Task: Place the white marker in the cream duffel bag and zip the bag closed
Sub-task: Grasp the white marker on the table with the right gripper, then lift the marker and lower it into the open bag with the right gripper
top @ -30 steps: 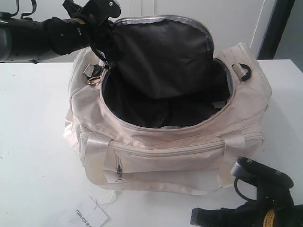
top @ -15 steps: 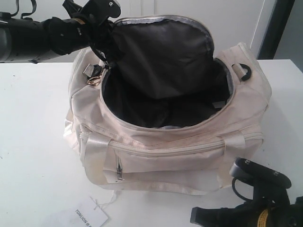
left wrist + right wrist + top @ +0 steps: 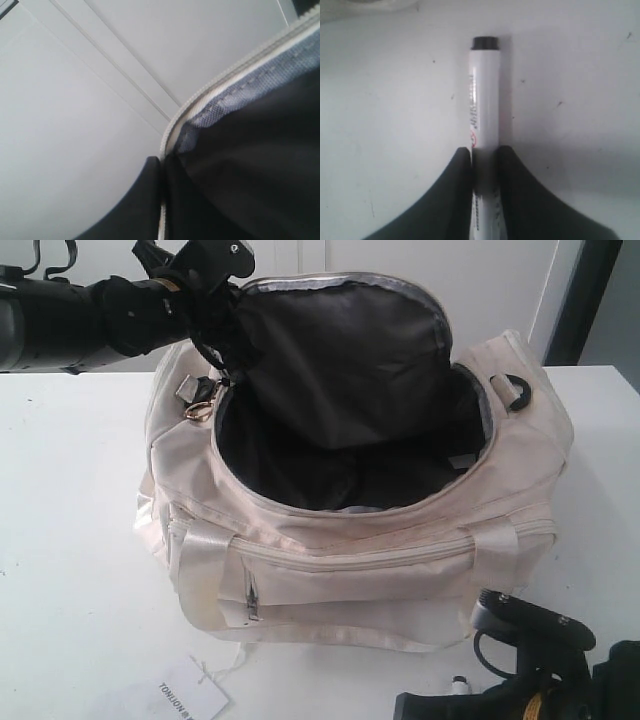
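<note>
Marker in your right gripper, bag open.
Your right gripper [image 3: 485, 156] pinches the white marker [image 3: 485, 100] over the table [image 3: 70, 540], just before the cream duffel bag [image 3: 350, 560]; its long axis runs out between the fingers, black end leading. Beyond, your left gripper [image 3: 161, 165] clamps the raised flap [image 3: 340, 350] by its edge.

The cream duffel bag [image 3: 350, 560] sits mid-table [image 3: 70, 540], flap up on its far side. The left gripper [image 3: 212, 340] pinches that flap at the bag's far-left end. A paper tag [image 3: 190, 700] lies by the front edge, left. Front-right, before the bag, the right gripper [image 3: 484, 162] clamps the white marker [image 3: 484, 110].
</note>
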Available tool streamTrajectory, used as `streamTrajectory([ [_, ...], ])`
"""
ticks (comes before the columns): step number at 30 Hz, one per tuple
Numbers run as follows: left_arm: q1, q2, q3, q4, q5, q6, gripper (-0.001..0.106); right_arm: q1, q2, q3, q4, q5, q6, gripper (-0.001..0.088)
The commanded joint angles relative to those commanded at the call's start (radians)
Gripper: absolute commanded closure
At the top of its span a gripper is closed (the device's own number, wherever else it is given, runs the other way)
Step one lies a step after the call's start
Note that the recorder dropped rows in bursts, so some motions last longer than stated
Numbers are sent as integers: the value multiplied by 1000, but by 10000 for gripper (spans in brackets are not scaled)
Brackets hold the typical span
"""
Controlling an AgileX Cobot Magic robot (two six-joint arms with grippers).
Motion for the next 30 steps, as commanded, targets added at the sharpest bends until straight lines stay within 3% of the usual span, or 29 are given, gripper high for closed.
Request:
streamTrajectory([
  [7,0,0,0,0,0,0,1053,0,-26,0,13,-35,0,868],
  [14,0,0,0,0,0,0,1053,0,-179,0,44,-34,-29,868],
  [16,0,0,0,0,0,0,1053,0,-222,0,102,-12,-87,868],
  [23,0,0,0,0,0,0,1053,0,-323,-37,524,194,-645,868],
  [24,0,0,0,0,0,0,1053,0,-329,-63,553,254,-729,868],
  [30,0,0,0,0,0,0,1053,0,-331,-174,567,481,-922,868],
])
